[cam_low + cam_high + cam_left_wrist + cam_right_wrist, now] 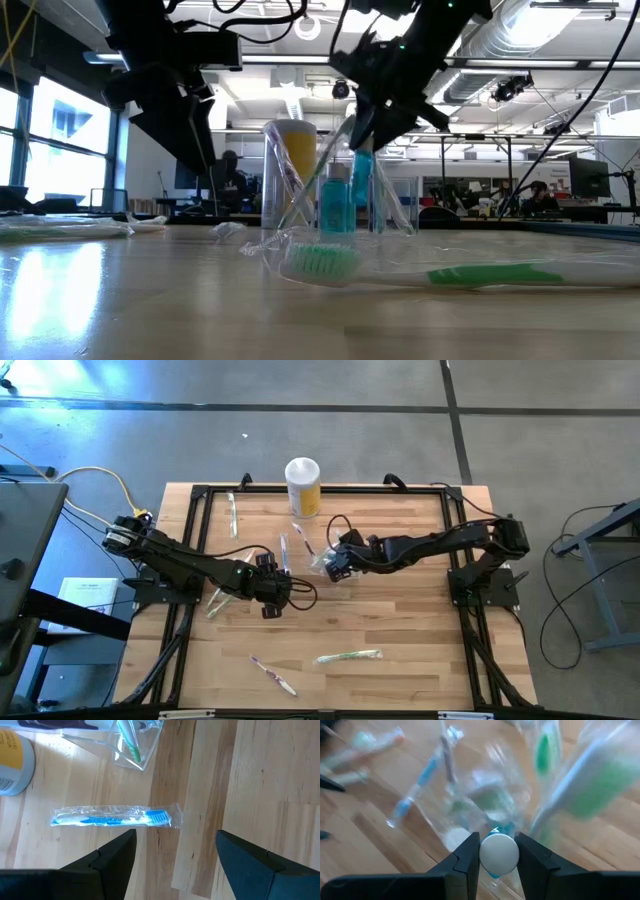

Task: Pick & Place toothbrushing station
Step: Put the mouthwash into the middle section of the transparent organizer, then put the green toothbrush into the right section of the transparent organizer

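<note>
The clear plastic holder [318, 563] stands mid-table and also shows in the low view [300, 190]. It holds a green toothbrush [131, 742] and a teal bottle [335, 205]. My right gripper [337, 566] is over the holder, shut on a small teal tube with a white cap [361, 185]. My left gripper [271, 592] is open and empty, above a blue wrapped toothbrush [112, 816] that lies flat on the wood. A green wrapped toothbrush [430, 272] lies near the front edge. My right gripper pinches the tube's round white cap [499, 854] between its two fingers, one on either side. The fingers come slanting down from the table's right. The tube hangs upright below them, its teal body [361, 190] down among the holder's clear walls. Whether its lower end rests on anything I cannot tell.
A tall yellow canister with a white top [302, 485] stands at the far edge. More wrapped toothbrushes lie about: one at the far left [232, 515], one by the left arm [215, 603], a pink one [272, 673] and the green one [350, 656] near the front.
</note>
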Robot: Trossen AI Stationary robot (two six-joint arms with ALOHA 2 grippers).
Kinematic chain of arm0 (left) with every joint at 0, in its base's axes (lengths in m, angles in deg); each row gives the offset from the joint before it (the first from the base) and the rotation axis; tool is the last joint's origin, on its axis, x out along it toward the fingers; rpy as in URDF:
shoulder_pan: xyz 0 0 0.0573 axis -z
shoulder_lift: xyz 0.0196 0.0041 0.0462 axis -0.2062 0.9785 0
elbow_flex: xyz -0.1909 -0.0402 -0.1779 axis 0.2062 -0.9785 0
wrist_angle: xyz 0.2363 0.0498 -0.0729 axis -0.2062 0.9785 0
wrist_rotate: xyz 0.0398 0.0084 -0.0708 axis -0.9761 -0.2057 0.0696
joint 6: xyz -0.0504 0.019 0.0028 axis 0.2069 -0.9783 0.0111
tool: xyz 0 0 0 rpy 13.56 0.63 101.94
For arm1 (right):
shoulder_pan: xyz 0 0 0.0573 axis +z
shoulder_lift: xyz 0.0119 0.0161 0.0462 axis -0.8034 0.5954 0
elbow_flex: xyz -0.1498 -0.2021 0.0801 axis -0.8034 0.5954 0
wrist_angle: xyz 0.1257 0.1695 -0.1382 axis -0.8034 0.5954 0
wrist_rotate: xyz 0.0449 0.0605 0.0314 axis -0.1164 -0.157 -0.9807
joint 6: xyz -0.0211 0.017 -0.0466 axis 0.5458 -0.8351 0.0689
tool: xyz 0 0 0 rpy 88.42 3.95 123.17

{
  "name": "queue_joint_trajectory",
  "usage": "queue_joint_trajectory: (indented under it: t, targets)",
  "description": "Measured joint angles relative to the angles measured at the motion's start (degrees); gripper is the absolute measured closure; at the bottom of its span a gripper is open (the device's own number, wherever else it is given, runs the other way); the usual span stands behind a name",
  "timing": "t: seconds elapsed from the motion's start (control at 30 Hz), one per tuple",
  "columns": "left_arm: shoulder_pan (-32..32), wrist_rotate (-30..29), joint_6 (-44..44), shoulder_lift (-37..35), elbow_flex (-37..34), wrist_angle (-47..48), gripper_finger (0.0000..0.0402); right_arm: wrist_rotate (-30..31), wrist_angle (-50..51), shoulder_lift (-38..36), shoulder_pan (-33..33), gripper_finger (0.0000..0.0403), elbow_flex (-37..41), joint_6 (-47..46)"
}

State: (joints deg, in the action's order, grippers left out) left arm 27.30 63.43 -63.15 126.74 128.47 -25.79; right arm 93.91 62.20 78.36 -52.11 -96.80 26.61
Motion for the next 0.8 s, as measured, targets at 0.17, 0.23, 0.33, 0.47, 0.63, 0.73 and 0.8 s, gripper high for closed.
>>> queue_joint_trajectory:
  t: [0.17,0.23,0.33,0.47,0.63,0.73,0.8]
  targets:
    - [0.0,0.08,0.15,0.0,0.02,0.19,0.0137,-0.87,-0.46,1.17,-0.3,0.0307,-0.06,-0.2]
    - [0.0,0.41,0.15,0.0,0.02,0.25,0.0137,-1.12,0.2,1.27,-0.39,0.0307,0.14,-0.17]
    - [0.0,0.91,0.15,0.0,0.02,0.23,0.0137,-2.08,-0.32,1.85,-0.43,0.0297,-0.04,-0.15]
    - [0.0,1.0,0.15,0.0,0.02,0.25,0.0137,-3.24,-0.23,1.88,-0.68,0.0266,0.03,-0.71]
    - [0.0,0.98,0.16,0.0,0.02,0.23,0.0137,-3.51,-0.19,1.88,-0.68,0.0233,0.03,-1.45]
    - [-0.01,0.96,0.15,0.0,0.02,0.25,0.0137,-3.53,-0.22,1.88,-0.66,0.0221,0.03,-1.46]
    - [0.0,0.97,0.15,0.0,0.02,0.27,0.0137,-3.53,-0.49,1.88,-0.68,0.0219,0.03,-1.46]
